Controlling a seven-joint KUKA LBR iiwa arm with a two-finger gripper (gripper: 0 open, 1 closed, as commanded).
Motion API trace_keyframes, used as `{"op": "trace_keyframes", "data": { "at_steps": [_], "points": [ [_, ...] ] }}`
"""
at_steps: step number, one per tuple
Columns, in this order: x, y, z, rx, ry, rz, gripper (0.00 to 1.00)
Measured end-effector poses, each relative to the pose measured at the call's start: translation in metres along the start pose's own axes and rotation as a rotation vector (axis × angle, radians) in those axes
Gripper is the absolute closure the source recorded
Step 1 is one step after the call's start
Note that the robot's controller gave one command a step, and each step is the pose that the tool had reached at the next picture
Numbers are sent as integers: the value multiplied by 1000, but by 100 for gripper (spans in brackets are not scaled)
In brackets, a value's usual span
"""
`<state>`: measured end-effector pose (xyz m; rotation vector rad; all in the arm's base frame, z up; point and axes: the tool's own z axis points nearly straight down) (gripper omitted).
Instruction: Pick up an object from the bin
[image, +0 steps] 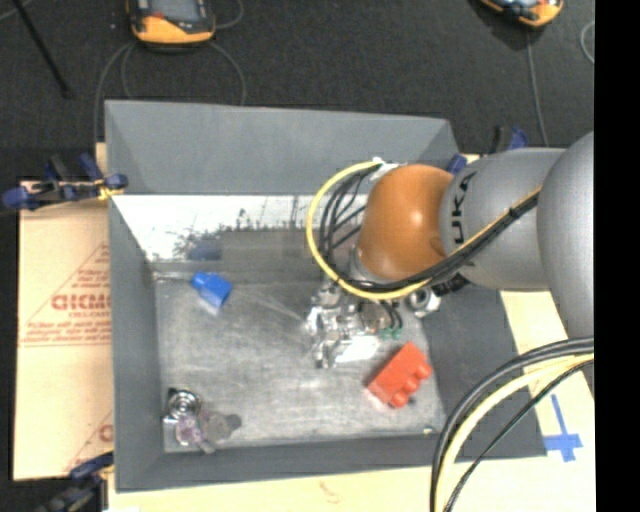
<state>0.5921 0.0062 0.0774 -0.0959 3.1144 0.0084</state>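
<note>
My gripper (326, 335) is low in the middle of the bin, under the arm's orange cover. A small white thing with a green part (362, 346) lies right beside it on its right, partly hidden by the gripper. A red toy brick (399, 376) rests on the bin floor just below and to the right of the gripper, apart from it.
A blue plastic piece (211, 288) lies at the upper left of the bin floor. A small shiny metal and purple thing (194, 422) sits in the lower left corner. The arm and its cables cover the bin's right side.
</note>
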Motion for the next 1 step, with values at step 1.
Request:
{"op": "trace_keyframes", "data": {
  "at_steps": [1],
  "points": [
    [14,-9,-140,7,18,-65,100]
  ]
}}
